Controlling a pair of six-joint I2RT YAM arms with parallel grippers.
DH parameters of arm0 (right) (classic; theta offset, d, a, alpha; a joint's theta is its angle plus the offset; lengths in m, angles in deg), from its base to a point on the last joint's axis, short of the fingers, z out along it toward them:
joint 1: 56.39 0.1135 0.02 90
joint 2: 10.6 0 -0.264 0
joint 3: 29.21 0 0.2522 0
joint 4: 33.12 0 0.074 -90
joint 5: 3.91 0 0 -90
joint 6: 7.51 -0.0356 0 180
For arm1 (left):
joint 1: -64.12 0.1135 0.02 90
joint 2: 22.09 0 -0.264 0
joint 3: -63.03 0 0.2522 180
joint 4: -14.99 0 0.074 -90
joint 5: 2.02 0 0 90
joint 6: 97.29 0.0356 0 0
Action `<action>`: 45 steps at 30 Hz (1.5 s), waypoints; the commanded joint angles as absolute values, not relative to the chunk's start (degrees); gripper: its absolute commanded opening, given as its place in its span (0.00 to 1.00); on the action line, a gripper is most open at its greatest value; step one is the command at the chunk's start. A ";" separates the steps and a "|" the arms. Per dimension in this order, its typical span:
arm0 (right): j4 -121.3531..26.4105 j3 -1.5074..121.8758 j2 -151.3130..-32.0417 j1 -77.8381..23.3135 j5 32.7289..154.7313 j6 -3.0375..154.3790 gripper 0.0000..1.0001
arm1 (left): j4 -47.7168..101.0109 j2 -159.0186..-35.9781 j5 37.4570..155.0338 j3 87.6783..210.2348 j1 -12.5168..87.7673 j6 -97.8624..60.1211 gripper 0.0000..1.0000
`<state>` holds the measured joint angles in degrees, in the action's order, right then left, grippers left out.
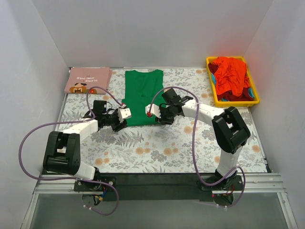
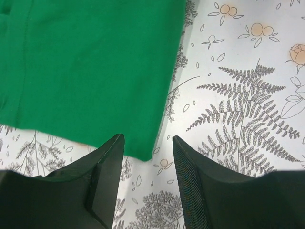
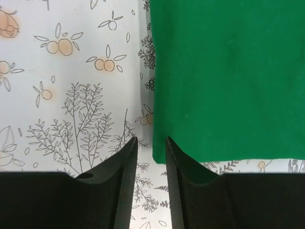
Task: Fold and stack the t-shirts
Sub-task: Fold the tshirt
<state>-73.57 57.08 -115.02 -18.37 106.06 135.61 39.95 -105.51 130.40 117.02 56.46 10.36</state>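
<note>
**Progress of folding and stacking.** The pink shirt [image 1: 89,78] lies folded at the far left corner of the table covering [image 1: 157,148] — judged to be the one finished piece. The green shirt [image 1: 143,95] is laid flat at the far centre as a narrow strip with no sleeves showing. It is therefore judged part-folded, with a crosswise fold and its placing on the pink shirt left to do. The left gripper [image 2: 147,138] is set at the strip's near left corner, fingers spread; the corner is seen between them but is not pinched. The right gripper [image 3: 150,139] is set at the near right corner, its fingers parted by a narrow gap with the corner seen in it. The red-orange shirts [image 1: 231,74] are heaped unfolded in the bin [image 1: 255,93] at far right — the larger share of the work is judged to remain.
</note>
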 commanded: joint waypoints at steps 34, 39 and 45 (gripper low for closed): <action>-72.71 56.09 -108.17 -18.42 103.49 130.48 0.01 | 46.06 -106.13 129.29 124.69 53.67 12.75 0.00; -79.12 52.32 -102.54 -18.25 106.92 130.29 0.01 | 55.45 -99.62 130.26 124.25 52.61 15.82 0.00; -87.30 47.15 -92.61 -14.47 110.96 128.63 0.01 | 71.18 -88.04 131.40 122.32 47.96 16.70 0.00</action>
